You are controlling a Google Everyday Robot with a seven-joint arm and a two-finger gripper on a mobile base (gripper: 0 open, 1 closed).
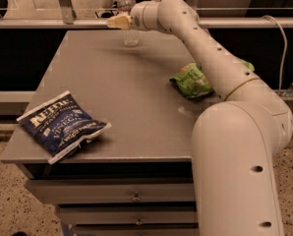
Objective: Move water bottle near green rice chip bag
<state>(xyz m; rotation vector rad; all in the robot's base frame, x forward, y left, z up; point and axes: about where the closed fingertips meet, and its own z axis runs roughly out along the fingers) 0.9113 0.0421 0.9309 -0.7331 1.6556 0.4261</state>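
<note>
The water bottle (129, 33) stands upright near the far edge of the grey table (117, 97), clear with a white cap. My gripper (115, 22) is at the bottle, its pale fingers pointing left in front of the bottle's upper part. The arm hides where the fingers meet the bottle. The green rice chip bag (190, 80) lies on the right side of the table, partly hidden behind my arm.
A dark blue chip bag (62, 124) with white lettering lies at the table's front left. My white arm (220, 73) reaches across the right side. A railing (63, 9) runs behind the table. Drawers (131, 198) sit under the tabletop.
</note>
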